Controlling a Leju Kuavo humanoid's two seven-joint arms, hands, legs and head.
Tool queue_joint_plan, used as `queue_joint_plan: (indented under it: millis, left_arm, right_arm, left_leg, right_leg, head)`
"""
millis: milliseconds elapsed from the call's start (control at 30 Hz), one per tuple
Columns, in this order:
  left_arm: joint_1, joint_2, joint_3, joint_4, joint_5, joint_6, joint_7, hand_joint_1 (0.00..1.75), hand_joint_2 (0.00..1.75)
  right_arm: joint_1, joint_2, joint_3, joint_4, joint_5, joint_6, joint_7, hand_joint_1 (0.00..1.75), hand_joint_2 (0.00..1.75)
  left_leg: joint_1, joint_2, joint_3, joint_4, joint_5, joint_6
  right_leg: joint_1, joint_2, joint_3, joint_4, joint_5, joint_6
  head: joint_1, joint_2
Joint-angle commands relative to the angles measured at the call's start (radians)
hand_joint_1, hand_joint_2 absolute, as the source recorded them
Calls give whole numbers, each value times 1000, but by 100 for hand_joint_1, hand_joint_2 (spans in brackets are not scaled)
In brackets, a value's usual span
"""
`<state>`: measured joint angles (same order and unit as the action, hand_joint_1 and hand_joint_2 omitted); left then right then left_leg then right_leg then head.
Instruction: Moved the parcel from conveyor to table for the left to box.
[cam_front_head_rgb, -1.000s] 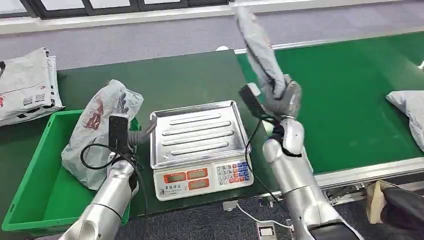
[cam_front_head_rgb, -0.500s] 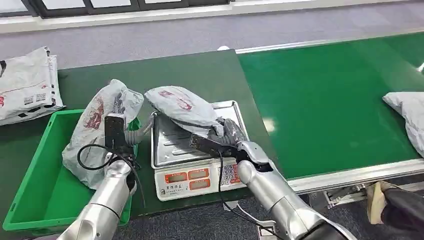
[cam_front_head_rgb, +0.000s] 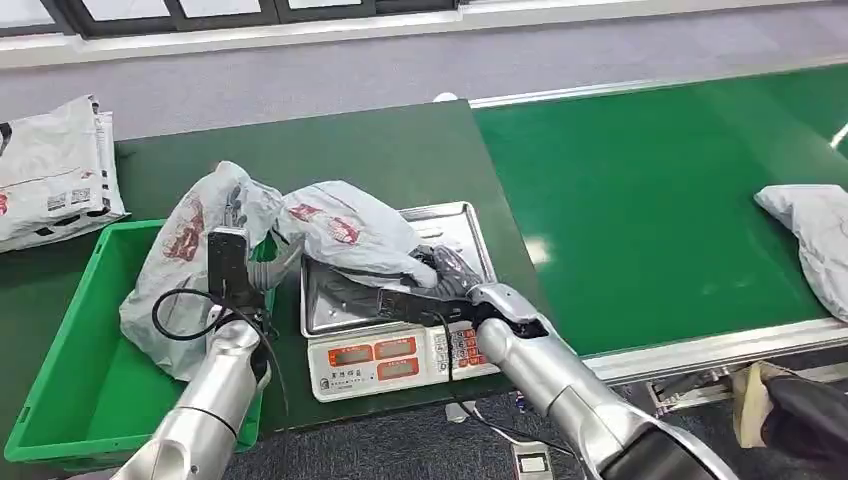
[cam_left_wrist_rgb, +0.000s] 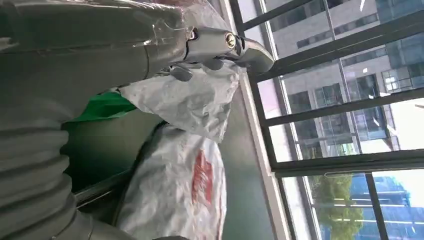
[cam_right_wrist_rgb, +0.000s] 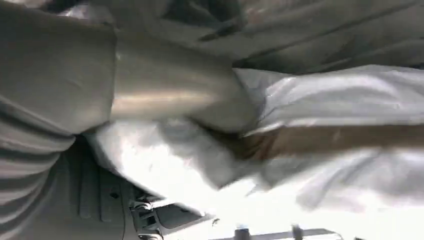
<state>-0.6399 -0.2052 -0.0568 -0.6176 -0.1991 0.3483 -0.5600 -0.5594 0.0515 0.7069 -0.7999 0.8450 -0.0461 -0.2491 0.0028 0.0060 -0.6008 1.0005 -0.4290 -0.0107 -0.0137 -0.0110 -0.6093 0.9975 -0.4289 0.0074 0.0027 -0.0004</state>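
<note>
At the far left of the table (cam_front_head_rgb: 400, 150) lies a stack of pale mailers (cam_front_head_rgb: 50, 170), untouched. Next comes the green bin (cam_front_head_rgb: 70, 380), with a crumpled grey bag with red print (cam_front_head_rgb: 180, 260) propped over its far right corner. The left hand (cam_front_head_rgb: 240, 225) is raised against that bag; in the left wrist view its fingers (cam_left_wrist_rgb: 220, 42) curl over the bag's plastic, so it seems to have hold of it, though how firmly I cannot tell.

Further right stands the weighing scale (cam_front_head_rgb: 400, 355), its steel tray partly covered by the parcel (cam_front_head_rgb: 345, 235) — a grey mailer with a red label, one end reaching toward the bag at the bin, the other draped over the tray. The right hand (cam_front_head_rgb: 445, 275) lies at the parcel's near end with its fingers wrapped in the plastic; the right wrist view, blurred, shows pale film bunched close round the hand, so the grip reads as not yet let go.

Rightmost, the green conveyor (cam_front_head_rgb: 660, 200) carries another grey parcel (cam_front_head_rgb: 810, 235) by its near edge.

As for progress: the parcel is off the conveyor and over the table, resting on the scale tray — the carry looks essentially done. What remains, by my judgement, is for the right hand to release, and for the left hand to take the parcel into the bin.
</note>
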Motion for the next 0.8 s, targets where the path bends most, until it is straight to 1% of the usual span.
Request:
queue_joint_plan:
  millis: [33, 100, 133, 167, 200, 267, 333, 400, 533, 700, 733, 800]
  left_arm:
    - [-22, 10, 38, 29, -2, -1, 1, 0, 175]
    - [-22, 10, 39, 28, -3, 1, 0, 0, 175]
    - [-21, 11, 37, 26, -5, 7, -3, 0, 175]
    - [-18, 12, 38, 24, -4, 5, -9, 0, 175]
    - [-15, 14, 34, 22, -11, 9, -18, 0, 175]
    - [-13, 15, 33, 21, -12, 3, -26, 0, 175]
    - [-20, 16, 30, 25, -23, 19, -31, 0, 175]
    - [-22, 15, 30, 25, -23, 19, -30, 0, 175]
    - [-35, 3, 9, 20, -37, 13, -45, 0, 175]
    - [-38, -4, 6, 20, -39, 19, -41, 0, 175]
    - [-41, -8, 0, 21, -41, 10, -41, 0, 175]
    - [-48, -20, -21, 25, -58, 19, -35, 0, 175]
  right_arm:
    - [33, -51, 41, -60, -13, -1, -7, 0, 175]
    - [39, -49, 25, -72, -29, 0, -6, 0, 175]
    - [62, -51, -4, -107, -61, -24, -34, 0, 175]
    - [95, -59, -44, -164, -115, -25, -73, 0, 175]
    - [134, -76, -84, -248, -146, -23, -84, 0, 175]
    - [171, -94, -147, -340, -205, -6, -103, 0, 175]
    - [183, -100, -219, -400, -257, -2, -106, 0, 175]
    - [182, -102, -231, -410, -261, 3, -103, 0, 175]
    - [201, -55, -386, -461, -345, -128, -88, 0, 175]
    - [203, -60, -391, -463, -348, -128, -88, 0, 175]
    - [212, -38, -431, -465, -371, -187, -89, 0, 175]
    - [204, -28, -477, -441, -431, -219, -100, 0, 175]
  left_leg:
    - [1, -1, 2, -1, -1, 0]
    - [1, -1, 2, -1, -1, 0]
    - [1, -1, 1, -1, 0, 0]
    - [1, -1, 2, -1, 0, 0]
    - [0, -2, 1, -1, 0, 0]
    - [0, -3, 0, -1, 0, 0]
    - [1, -3, 1, 0, -1, 0]
    - [0, -3, -1, 0, -1, 0]
    - [0, -2, -1, 0, -1, 0]
    - [1, -3, 0, 0, -1, 0]
    - [0, -2, -1, 0, -1, 0]
    - [0, -2, 0, 0, -1, 0]
  right_leg:
    - [1, 0, 2, -2, -1, 0]
    - [1, 0, 3, -1, -1, 0]
    - [0, 0, 2, -1, 0, 0]
    - [1, 0, 3, -2, 0, 0]
    - [0, -1, 2, -1, -1, 0]
    - [0, -2, 1, -1, -1, 0]
    - [1, -2, 2, -1, -1, 0]
    - [0, -2, 1, -1, -1, 0]
    - [-1, -1, 0, 0, 0, 0]
    - [0, -2, 1, -1, -1, 0]
    - [0, -1, 0, -1, -1, 0]
    - [0, 0, 1, -1, -1, 0]
  head:
    - [0, 0]
    - [0, 0]
    - [0, 0]
    - [0, 0]
    - [0, 0]
    - [0, 0]
    - [0, 0]
    - [0, 0]
    - [0, 0]
    - [0, 0]
    - [0, 0]
    - [0, 0]
